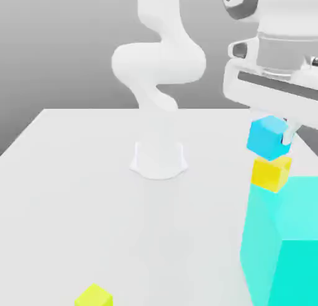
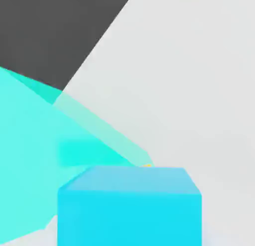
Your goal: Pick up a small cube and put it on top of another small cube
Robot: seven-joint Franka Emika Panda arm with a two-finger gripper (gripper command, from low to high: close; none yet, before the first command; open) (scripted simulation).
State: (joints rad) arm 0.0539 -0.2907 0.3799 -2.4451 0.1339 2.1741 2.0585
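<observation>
Turquoise block (image 1: 282, 243) up front, blue cube (image 1: 268, 137) held just over yellow cube (image 1: 271, 172) at the block's top back corner.
Hand (image 1: 273, 121) sits low over the blue cube, a finger beside its right face; the fingers are clamped on it. Cube hangs just above its partner, not yet ready for release. Arm arches over from its base on the worktop (image 1: 74, 193), wrist pointing down; a lime cube (image 1: 94, 296) lies well apart.
</observation>
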